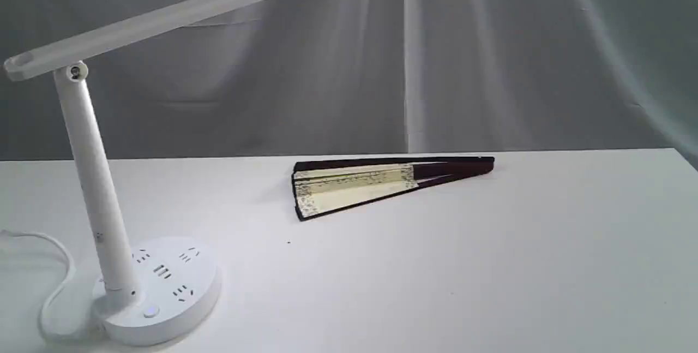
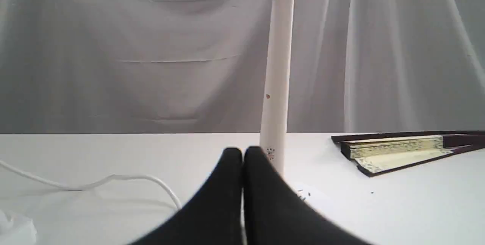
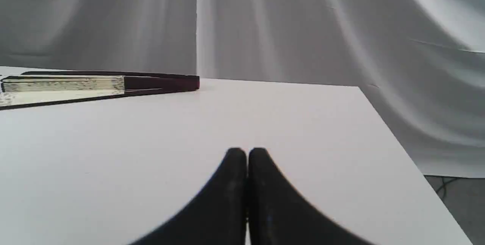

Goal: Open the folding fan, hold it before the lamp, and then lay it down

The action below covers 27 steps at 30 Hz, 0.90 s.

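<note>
The folding fan point(image 1: 376, 181) lies nearly closed on the white table, toward the back middle, its cream pleats slightly spread and its dark ribs pointing right. It also shows in the left wrist view as the fan point(image 2: 401, 150) and in the right wrist view as the fan point(image 3: 87, 86). The white lamp point(image 1: 98, 189) stands at the left front, bar head slanting up to the right; its post point(image 2: 278, 74) rises just behind my left gripper point(image 2: 243, 151). Both the left gripper and the right gripper point(image 3: 247, 151) are shut and empty, well short of the fan. Neither arm appears in the exterior view.
The lamp's white cord point(image 2: 94, 180) trails over the table at the left. A grey draped cloth point(image 1: 491, 58) hangs behind. The table's right edge point(image 3: 394, 127) drops off to the floor.
</note>
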{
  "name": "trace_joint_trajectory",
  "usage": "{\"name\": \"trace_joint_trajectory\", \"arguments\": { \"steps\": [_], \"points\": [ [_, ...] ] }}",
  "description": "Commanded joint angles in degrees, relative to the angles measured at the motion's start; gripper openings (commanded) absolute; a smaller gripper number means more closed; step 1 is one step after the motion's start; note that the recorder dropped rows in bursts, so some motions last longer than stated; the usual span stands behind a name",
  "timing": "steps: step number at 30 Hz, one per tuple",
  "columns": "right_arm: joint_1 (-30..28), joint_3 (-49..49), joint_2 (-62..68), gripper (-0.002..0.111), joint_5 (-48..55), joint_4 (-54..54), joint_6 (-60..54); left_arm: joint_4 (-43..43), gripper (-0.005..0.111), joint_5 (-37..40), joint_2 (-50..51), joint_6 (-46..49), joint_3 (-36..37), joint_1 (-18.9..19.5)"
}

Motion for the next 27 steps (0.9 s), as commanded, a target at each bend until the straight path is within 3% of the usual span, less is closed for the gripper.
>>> {"name": "trace_joint_trajectory", "arguments": {
  "steps": [1,5,10,24,27],
  "points": [
    [0.2,0.2,-0.2,0.0,-3.4,2.7,0.2,-0.5,0.0,-1.0,-0.1,-0.6,0.3,0.1],
    [0.2,0.2,-0.2,0.0,-7.8,4.1,0.2,-0.5,0.0,-1.0,-0.1,-2.1,0.3,0.1],
    [0.2,-1.8,-0.2,0.0,-5.8,4.1,0.2,-0.5,0.0,-0.2,-0.1,-2.3,0.0,0.1],
    [0.2,-10.9,-0.2,0.0,2.8,7.3,0.4,-2.5,0.0,5.5,-0.1,-4.9,-12.6,0.1],
    [0.2,-12.6,-0.2,0.0,6.9,8.1,0.4,-2.5,0.0,9.9,-0.1,-4.9,-15.8,0.1]
  ]
}}
